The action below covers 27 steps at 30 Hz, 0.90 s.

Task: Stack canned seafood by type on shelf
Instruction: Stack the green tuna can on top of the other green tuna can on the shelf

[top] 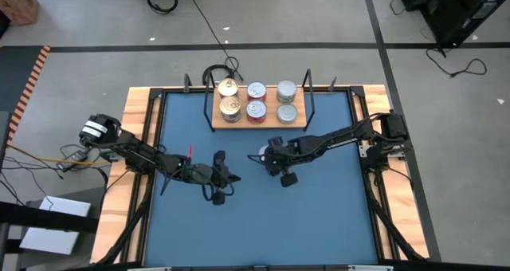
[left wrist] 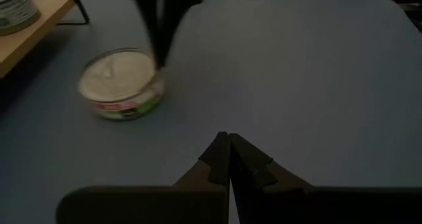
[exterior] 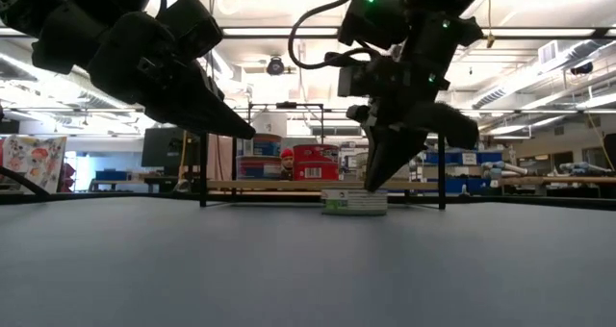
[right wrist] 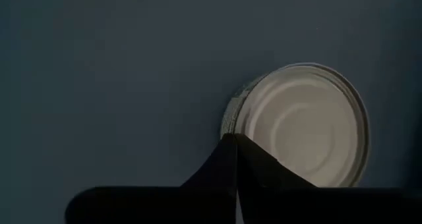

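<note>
Your right gripper point(right wrist: 235, 140): fingers pressed together, tips at the loose silver-lidded tin's point(right wrist: 303, 125) rim | your left gripper point(left wrist: 229, 140): pressed together, empty, nearby | shelf point(top: 217, 123): six tins.

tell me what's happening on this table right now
Six tins sit in three pairs on the shelf. One silver-lidded tin is left on the blue table. The right gripper, fingers shut, is down at that tin's rim without holding it. The left gripper, also shut and empty, hovers nearby over bare table.
</note>
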Each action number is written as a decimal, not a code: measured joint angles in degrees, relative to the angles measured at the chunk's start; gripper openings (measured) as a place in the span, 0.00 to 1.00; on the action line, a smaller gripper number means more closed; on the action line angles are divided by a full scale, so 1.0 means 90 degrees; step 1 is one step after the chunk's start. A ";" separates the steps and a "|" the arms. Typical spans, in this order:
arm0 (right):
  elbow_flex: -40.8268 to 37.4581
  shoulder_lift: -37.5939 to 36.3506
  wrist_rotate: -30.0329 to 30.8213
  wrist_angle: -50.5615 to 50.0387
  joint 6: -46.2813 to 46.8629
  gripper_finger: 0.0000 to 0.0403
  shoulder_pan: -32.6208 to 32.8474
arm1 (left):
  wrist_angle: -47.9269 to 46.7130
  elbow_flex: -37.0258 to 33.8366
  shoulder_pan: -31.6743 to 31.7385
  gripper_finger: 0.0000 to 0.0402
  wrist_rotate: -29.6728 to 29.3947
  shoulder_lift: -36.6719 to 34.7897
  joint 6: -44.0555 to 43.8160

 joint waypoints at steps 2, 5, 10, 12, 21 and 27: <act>0.0070 0.0000 -0.0386 -0.0016 0.0169 0.01 0.0010 | -0.0003 0.0001 0.0054 0.02 -0.0010 0.0000 -0.0052; 0.0210 0.0000 -0.0970 -0.0044 0.0466 0.01 0.0039 | -0.0007 0.0000 0.0151 0.02 -0.0004 0.0000 -0.0059; 0.0533 0.0000 -0.1535 0.0004 0.0835 0.00 0.0326 | -0.0011 0.0000 0.0311 0.02 0.0240 0.0000 -0.0073; 0.0650 -0.0002 -0.1574 0.0079 0.1091 0.00 0.0476 | -0.0011 0.0000 0.0353 0.02 0.0241 0.0000 -0.0012; 0.0419 -0.0015 -0.0281 -0.0584 0.2145 0.03 0.0932 | 0.0936 0.0002 0.1014 0.02 0.0222 0.0491 0.0322; -0.0060 -0.0015 0.0167 -0.0321 0.2171 0.01 0.0854 | 0.1659 0.0014 0.1632 0.02 0.0779 0.1156 0.0288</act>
